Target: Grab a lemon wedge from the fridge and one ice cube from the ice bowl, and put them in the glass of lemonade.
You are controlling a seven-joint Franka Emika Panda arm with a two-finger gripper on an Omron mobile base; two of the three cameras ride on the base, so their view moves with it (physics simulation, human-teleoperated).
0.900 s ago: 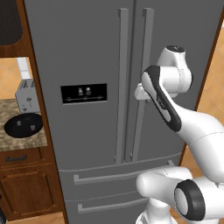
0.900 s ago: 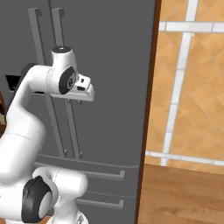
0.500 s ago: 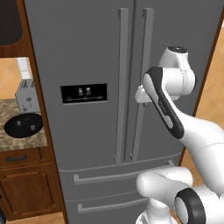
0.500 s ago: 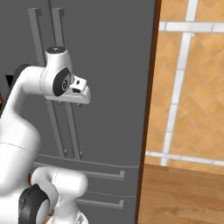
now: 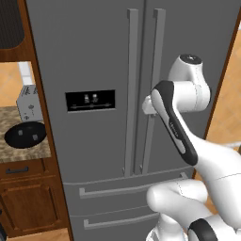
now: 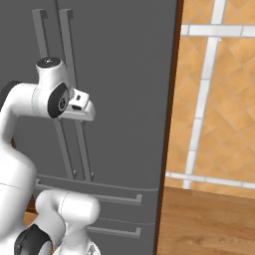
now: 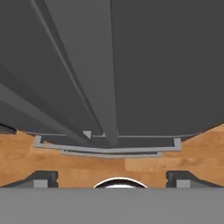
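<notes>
Left base view: you face the fridge (image 5: 103, 56), both upper doors closed, its two long handles side by side down the middle.
Hand: your gripper (image 5: 147, 105) sits just beside the right door handle (image 5: 154, 89), about level with the black dispenser panel (image 5: 90, 100); the arm hides the fingers here.
Counter: to the left you have a grey toaster (image 5: 29, 104) and a black round ice bowl on the speckled top, above wooden cabinets (image 5: 23, 197).
Right base view: the hand (image 6: 79, 107) stands close in front of the handle pair (image 6: 60, 89); the two lower drawers (image 6: 114, 214) stay closed; tiled wall (image 6: 214, 89) to the right.
Hand view: your finger tips (image 7: 41, 178) stand wide apart, released, nothing between them; the right door handle (image 7: 103, 78) runs down the middle between them.
</notes>
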